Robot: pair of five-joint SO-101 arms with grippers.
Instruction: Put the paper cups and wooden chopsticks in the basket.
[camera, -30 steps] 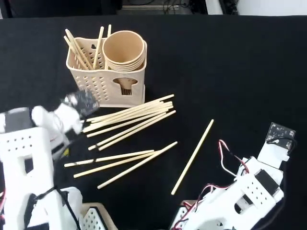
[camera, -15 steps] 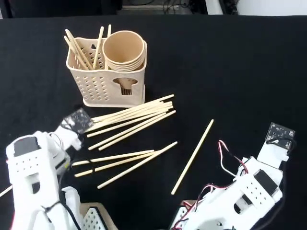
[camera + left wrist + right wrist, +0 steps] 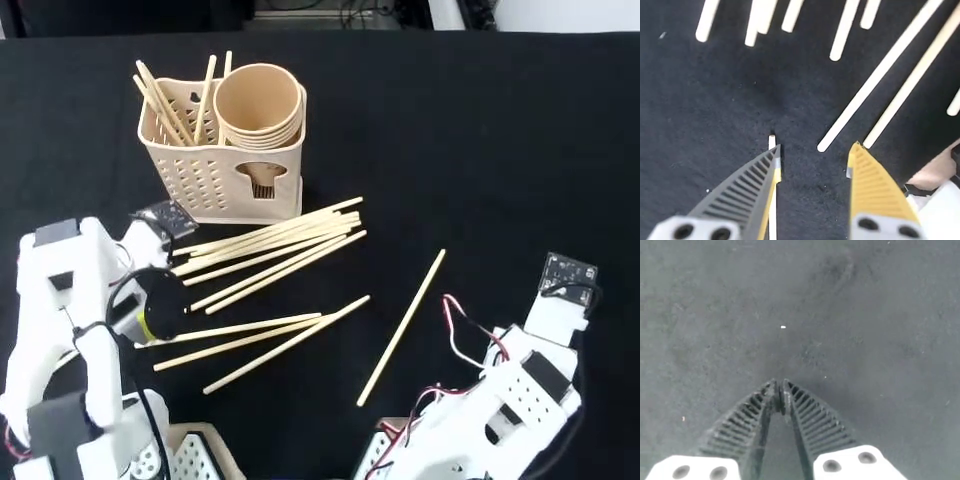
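- At 8 o'clock on the black table (image 3: pixel 480 150), the left hand (image 3: pixel 815 146) now sits lower and farther back from the basket (image 3: pixel 215 185) than a second ago, spread apart over loose chopsticks (image 3: pixel 270 250)
- Next pick looks near; paper cups (image 3: pixel 258 100) sit in the basket, 11 o'clock
- Right hand (image 3: pixel 778 390), pinched together, at 5 o'clock; cables (image 3: pixel 340 12) beyond 12 o'clock

One basket (image 3: pixel 215 185), one cup stack (image 3: pixel 258 100)

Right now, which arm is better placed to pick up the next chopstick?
The left. The left pincer, open, hangs just above loose chopsticks; the right pincer is shut over the black table.
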